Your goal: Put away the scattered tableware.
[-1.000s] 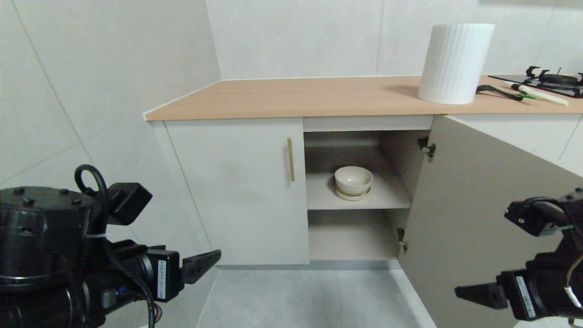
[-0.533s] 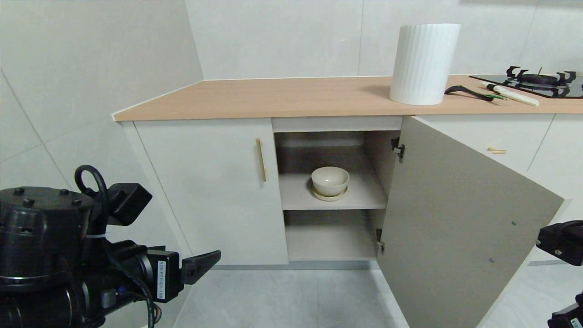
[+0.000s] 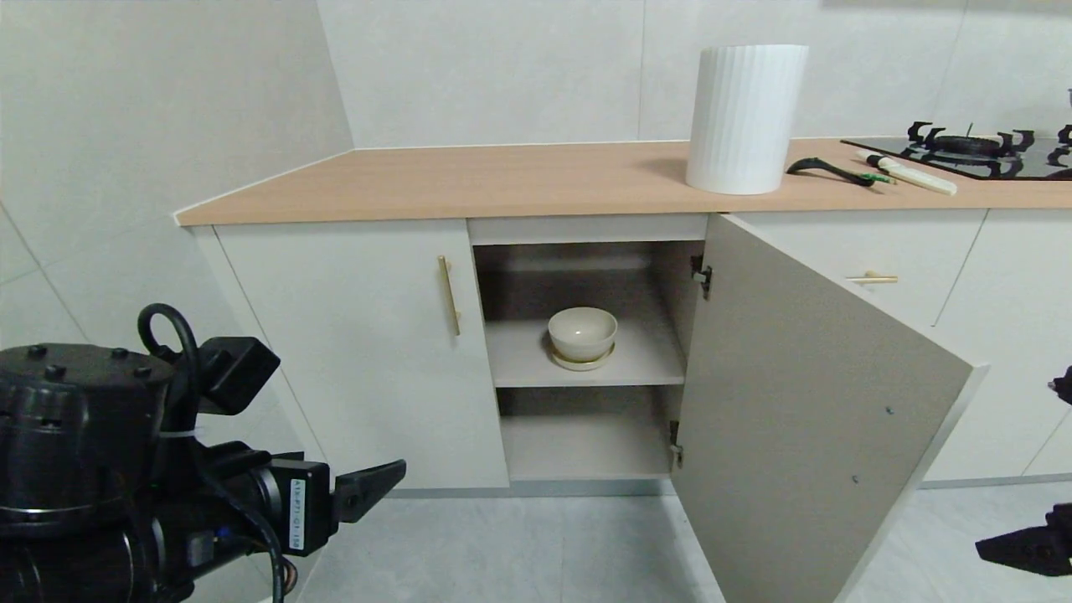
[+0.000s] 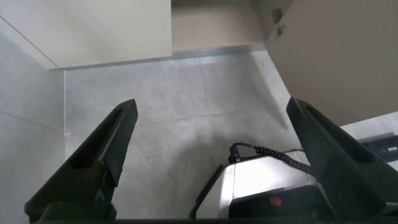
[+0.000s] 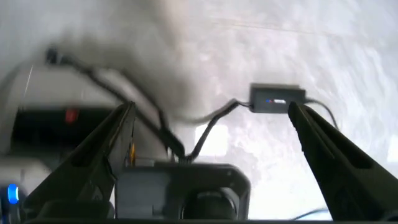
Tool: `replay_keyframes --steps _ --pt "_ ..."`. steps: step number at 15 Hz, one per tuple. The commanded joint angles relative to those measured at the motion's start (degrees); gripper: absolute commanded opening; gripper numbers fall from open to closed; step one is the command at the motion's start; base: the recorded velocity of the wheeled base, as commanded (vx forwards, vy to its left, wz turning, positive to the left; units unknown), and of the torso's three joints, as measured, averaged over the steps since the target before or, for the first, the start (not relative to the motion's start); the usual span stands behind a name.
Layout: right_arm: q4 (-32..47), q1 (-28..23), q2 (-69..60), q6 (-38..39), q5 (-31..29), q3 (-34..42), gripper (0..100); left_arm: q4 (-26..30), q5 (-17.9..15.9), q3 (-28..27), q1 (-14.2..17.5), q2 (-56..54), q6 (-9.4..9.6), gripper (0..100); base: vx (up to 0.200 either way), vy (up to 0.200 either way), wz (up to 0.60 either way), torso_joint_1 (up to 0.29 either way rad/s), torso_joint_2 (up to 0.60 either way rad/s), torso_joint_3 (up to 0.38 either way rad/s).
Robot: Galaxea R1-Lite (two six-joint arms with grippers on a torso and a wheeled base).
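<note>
The camera swings right and the right gripper (image 5: 210, 109) moves aside; its jaws and the left gripper's (image 4: 211, 106) are spread, empty. The bowl (image 3: 583, 332) sits on the cabinet shelf (image 3: 645, 364); closing the open cabinet door likely comes next.

right gripper (image 5: 210, 107) above pale floor (image 5: 348, 56)
its dark fingers (image 5: 93, 168) stand wide apart; between them, blurred, a small black box (image 5: 277, 98) trailing a cable.
</note>
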Motion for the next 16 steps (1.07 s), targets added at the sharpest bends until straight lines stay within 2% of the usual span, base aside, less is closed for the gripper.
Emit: replay_keyframes --steps 1,2,6,16 --pt "-0.67 -4.16 1.85 0.04 -0.08 -1.84 100 -0.01 0.01 -0.02 0.02 0.08 -0.02 100 0.0 0.0 0.0 0.0 0.0 0.0" --pt "-5.68 -8.82 3.43 0.13 0.18 -2.11 100 -0.01 0.01 -0.02 0.02 0.08 -0.02 100 0.0 0.0 0.0 0.0 0.0 0.0" --pt "-13.86 -14.01 7.83 0.74 0.36 -1.75 100 -0.01 0.01 -0.02 0.02 0.08 -0.02 100 0.0 0.0 0.0 0.0 0.0 0.0" --pt "-22.56 -14.18 12.66 6.46 1.94 -0.79 100 -0.01 0.01 -0.02 0.02 -0.01 -0.02 100 0.0 0.0 0.0 0.0 0.0 0.0"
